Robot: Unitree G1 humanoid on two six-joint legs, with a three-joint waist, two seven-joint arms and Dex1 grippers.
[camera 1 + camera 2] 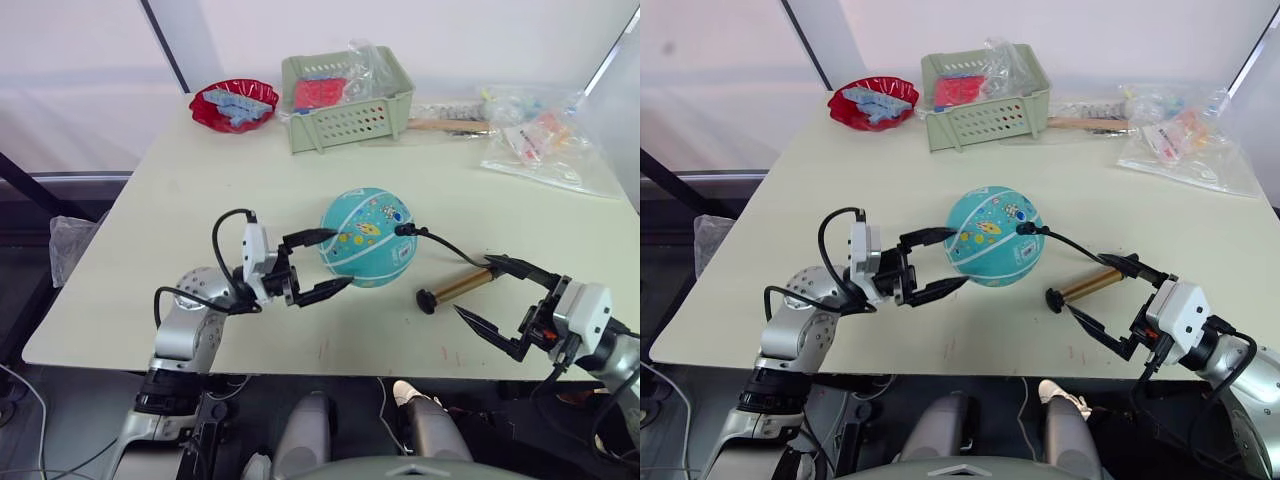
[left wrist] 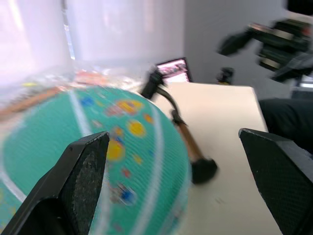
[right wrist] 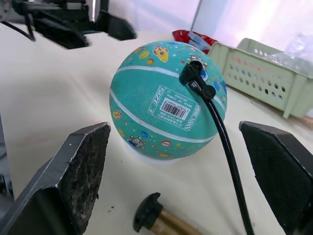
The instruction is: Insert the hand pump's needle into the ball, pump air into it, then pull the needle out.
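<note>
Lowest in the left eye view, at the lower right, the right gripper [image 1: 490, 292] hangs over the near edge of the table [image 1: 180, 190] with its two black fingers spread wide apart and nothing between them. Just beyond its fingertips lies the hand pump [image 1: 457, 287], its brass barrel on the tabletop a little right of centre, one black end cap pointing toward the near edge. From the pump a thin black hose [image 1: 447, 246] arcs up and left to a small black fitting [image 3: 194, 74] seated against the upper right side of the ball [image 1: 367, 237]; the needle itself cannot be made out (the fitting hides it).

That teal ball sits at the middle of the frame, resting on the table, its white barcode label [image 3: 175, 106] facing the right wrist camera. At centre left, the left gripper [image 1: 331, 262] reaches in with its fingers also apart, the upper tip touching or just beside the ball's left side and the lower tip near its underside.

Toward the top of the frame stand a red dish [image 1: 234, 105] at upper left, a pale green basket [image 1: 347, 98] at upper centre, and clear plastic bags [image 1: 540, 140] at upper right.
</note>
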